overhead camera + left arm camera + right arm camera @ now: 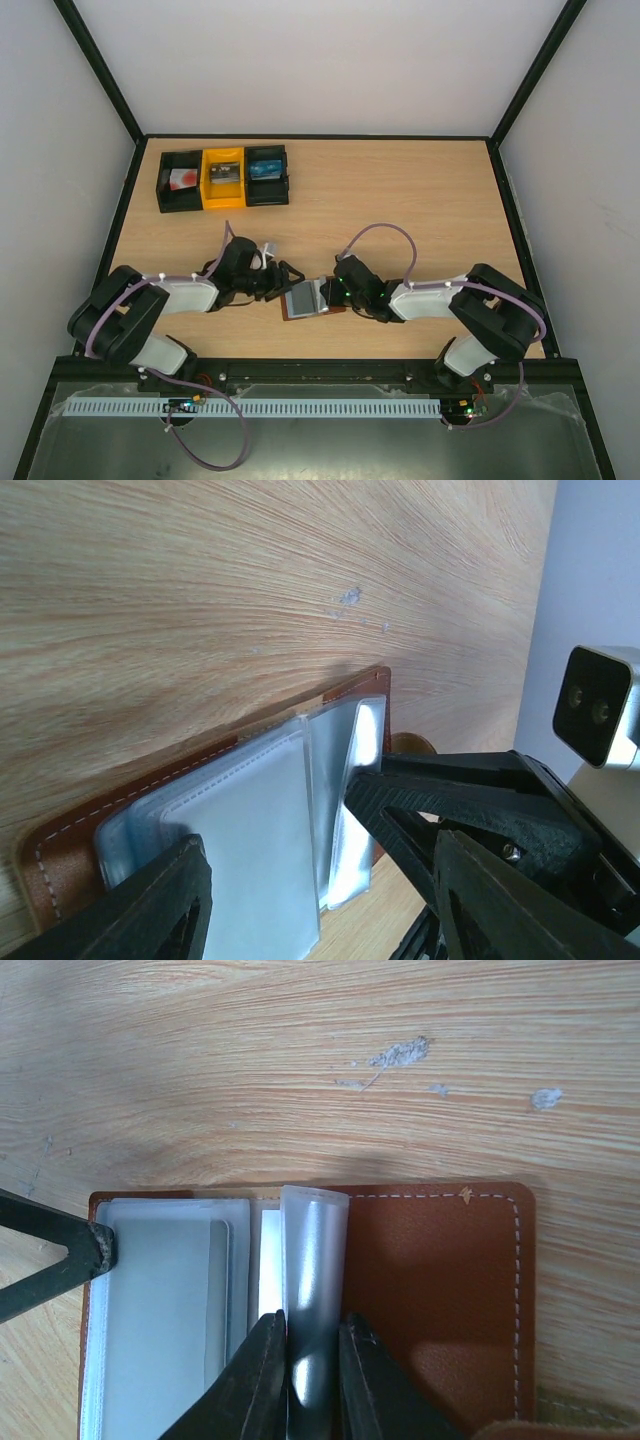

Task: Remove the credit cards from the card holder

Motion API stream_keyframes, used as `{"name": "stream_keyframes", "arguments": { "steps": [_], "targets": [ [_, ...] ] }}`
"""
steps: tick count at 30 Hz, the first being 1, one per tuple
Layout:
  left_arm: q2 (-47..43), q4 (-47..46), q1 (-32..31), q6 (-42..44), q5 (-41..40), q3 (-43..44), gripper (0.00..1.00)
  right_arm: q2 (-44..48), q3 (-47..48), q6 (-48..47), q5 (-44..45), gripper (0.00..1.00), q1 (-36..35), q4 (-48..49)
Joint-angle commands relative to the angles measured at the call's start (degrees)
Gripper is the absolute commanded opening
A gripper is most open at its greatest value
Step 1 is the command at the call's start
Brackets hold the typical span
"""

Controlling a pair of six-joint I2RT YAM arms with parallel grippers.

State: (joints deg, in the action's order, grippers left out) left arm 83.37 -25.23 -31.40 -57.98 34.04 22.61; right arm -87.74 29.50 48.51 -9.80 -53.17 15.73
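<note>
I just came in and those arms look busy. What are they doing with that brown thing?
Two robot arms are working on an open brown card holder lying on the table. The right gripper is pinching one clear plastic sleeve and holding it up on end. The left gripper is open at the holder's other side, one finger by the sleeves' edge. I can't see a card pulled out beside it.

- Top ext cam: high, behind arm bases (165, 355), looks down + fwd over whole table (400, 190), near edge to far.
- L wrist cam: v. close, low slant over card holder (250, 830), facing right; right wrist cam (597, 705) in shot.
- R wrist cam: v. close, nearly straight down on same card holder (440, 1290).
- All 3 share card holder (305, 298), near-centre.
</note>
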Motion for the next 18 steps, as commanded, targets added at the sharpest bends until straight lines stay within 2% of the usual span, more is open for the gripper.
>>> {"name": "stream_keyframes", "arguments": {
  "steps": [1,6,18],
  "targets": [
    [0.5,-2.1,-1.0,-0.8,-1.1,-0.4,0.62,1.1,-1.5,0.4,0.6,0.15,-0.2,-0.9],
    [-0.4,-0.4,-1.8,-0.8,-2.4,0.5,0.62,2.0,-2.1,0.4,1.1,0.15,-0.2,-0.8],
    [-4.3,6.1,-2.7,0.8,-5.9,2.2,0.73,2.3,-2.5,0.6,1.4,0.15,-0.1,-0.4]
  ]
}}
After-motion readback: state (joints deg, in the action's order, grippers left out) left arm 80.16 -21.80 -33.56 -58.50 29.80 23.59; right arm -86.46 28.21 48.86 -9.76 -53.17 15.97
